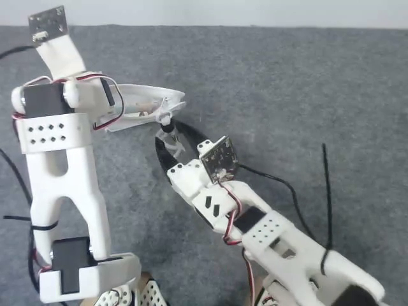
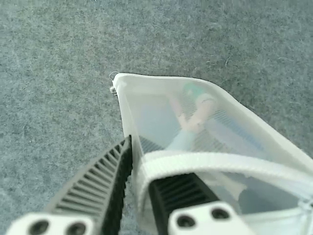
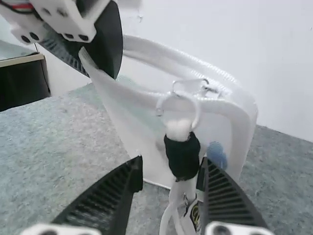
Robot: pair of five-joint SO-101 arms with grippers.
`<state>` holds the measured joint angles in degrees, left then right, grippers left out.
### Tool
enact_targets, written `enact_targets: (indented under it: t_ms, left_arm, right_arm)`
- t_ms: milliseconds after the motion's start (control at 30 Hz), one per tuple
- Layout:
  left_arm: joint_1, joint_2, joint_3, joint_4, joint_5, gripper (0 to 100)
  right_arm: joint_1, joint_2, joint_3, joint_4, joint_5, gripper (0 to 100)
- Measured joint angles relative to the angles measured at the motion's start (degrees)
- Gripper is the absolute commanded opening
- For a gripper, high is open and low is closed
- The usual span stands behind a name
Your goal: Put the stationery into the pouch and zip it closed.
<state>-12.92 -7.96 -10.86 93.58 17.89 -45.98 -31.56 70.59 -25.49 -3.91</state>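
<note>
**Pouch held for zipping.** Your left gripper (image 2: 139, 161) pinches the pouch (image 2: 210, 122) at the rim of its mouth. One jaw lies against the outside of the translucent wall and the other inside it, and the two are pressed together on the fabric. Through that wall you see the stationery (image 2: 195, 110) within the pouch: a pale pink-and-green piece, deeper in than the pinched rim. The zip band (image 2: 220, 164) runs along the pouch's edge, just beside the inner jaw. Your right gripper (image 3: 170, 169) stands just beside the pouch, at the end where the zip pull (image 3: 182, 154) hangs. Its jaws are spread — the pull, a black tab with a white bead on a wire ring, sits between them, close against one jaw and apart from the other. The grey table (image 1: 306, 83) lies beneath the pouch — both arms meet above it, at the pouch.
</note>
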Motion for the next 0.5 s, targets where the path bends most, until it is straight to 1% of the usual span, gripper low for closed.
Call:
enact_targets:
  t_ms: [67, 167, 267, 300, 433, 500]
  left_arm:
    - [0.0, 0.0, 0.0, 0.0, 0.0, 1]
    - [0.0, 0.0, 0.0, 0.0, 0.0, 1]
    - [0.0, 0.0, 0.0, 0.0, 0.0, 1]
    - [0.0, 0.0, 0.0, 0.0, 0.0, 1]
    - [0.0, 0.0, 0.0, 0.0, 0.0, 1]
    - [0.0, 0.0, 0.0, 0.0, 0.0, 1]
  right_arm:
    - [0.0, 3.0, 0.0, -4.3, 0.7, 17.3]
    - [0.5, 7.3, -1.4, -9.2, 4.0, 17.3]
    - [1.5, 11.6, -3.2, -12.4, 4.7, 17.2]
    - [1.8, 12.7, -3.3, -13.2, 4.8, 16.3]
    - [2.8, 13.8, -3.3, -16.8, 5.2, 7.3]
    - [3.1, 13.8, -3.3, -17.4, 5.3, 6.5]
